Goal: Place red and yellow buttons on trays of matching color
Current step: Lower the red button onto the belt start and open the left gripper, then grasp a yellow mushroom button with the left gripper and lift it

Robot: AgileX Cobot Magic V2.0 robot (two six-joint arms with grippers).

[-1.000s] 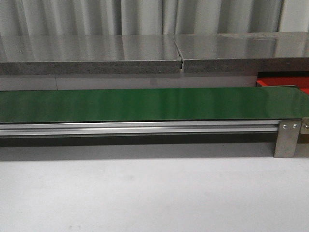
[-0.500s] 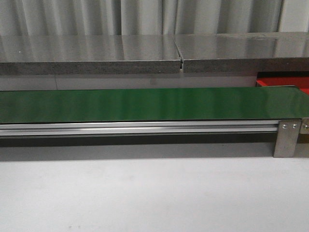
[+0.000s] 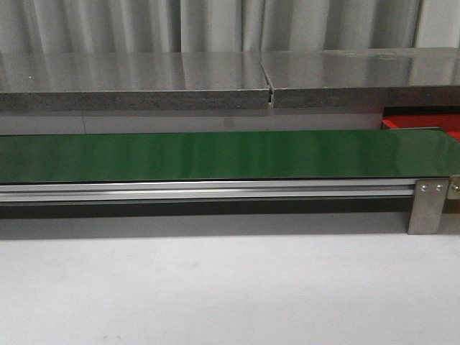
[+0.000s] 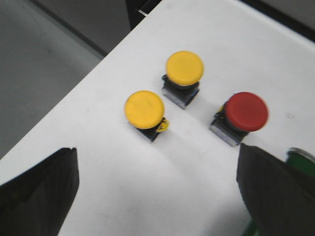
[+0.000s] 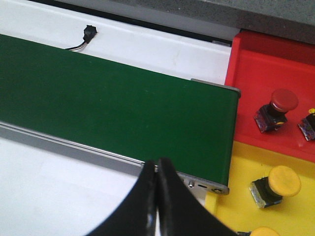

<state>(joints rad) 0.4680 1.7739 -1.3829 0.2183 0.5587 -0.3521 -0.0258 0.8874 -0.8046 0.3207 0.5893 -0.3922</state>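
Observation:
In the left wrist view, two yellow buttons (image 4: pixel 144 109) (image 4: pixel 184 67) and a red button (image 4: pixel 246 111) stand on a white table. My left gripper (image 4: pixel 157 196) is open and empty just short of them. In the right wrist view, my right gripper (image 5: pixel 156 169) is shut on nothing, over the near rail of the green belt (image 5: pixel 113 103). Past the belt's end, a red tray (image 5: pixel 266 64) holds a red button (image 5: pixel 278 105). A yellow tray (image 5: pixel 236 201) holds a yellow button (image 5: pixel 278 184). The front view shows neither gripper, only a corner of the red tray (image 3: pixel 424 123).
A green-capped object (image 4: pixel 301 162) sits partly hidden by a left finger (image 4: pixel 275 191). A second button (image 5: pixel 309 125) is cut off on the red tray, and another yellow cap (image 5: pixel 263 232) on the yellow tray. A grey shelf (image 3: pixel 215 90) runs behind the belt (image 3: pixel 215 154). A small cable connector (image 5: pixel 88 33) lies beyond the belt.

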